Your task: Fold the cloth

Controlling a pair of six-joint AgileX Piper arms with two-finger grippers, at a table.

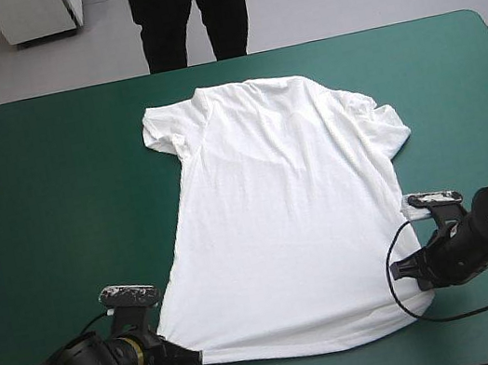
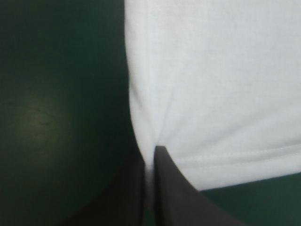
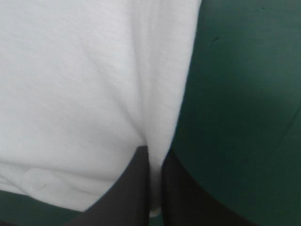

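Note:
The white T-shirt (image 1: 286,203) lies spread flat on the teal-green cover, collar toward the far edge and hem toward the near edge. My left gripper (image 1: 181,352) sits at the hem's left corner. In the left wrist view its black fingers (image 2: 170,188) are all but shut, pinching the T-shirt (image 2: 211,94) at its side edge just above the hem. My right gripper (image 1: 409,269) is at the hem's right corner. Its fingers (image 3: 136,188) likewise pinch the T-shirt (image 3: 84,84) edge, with cloth running between them.
Bare teal-green cover (image 1: 57,196) lies to the left and right of the T-shirt. The table's near edge runs close behind both grippers.

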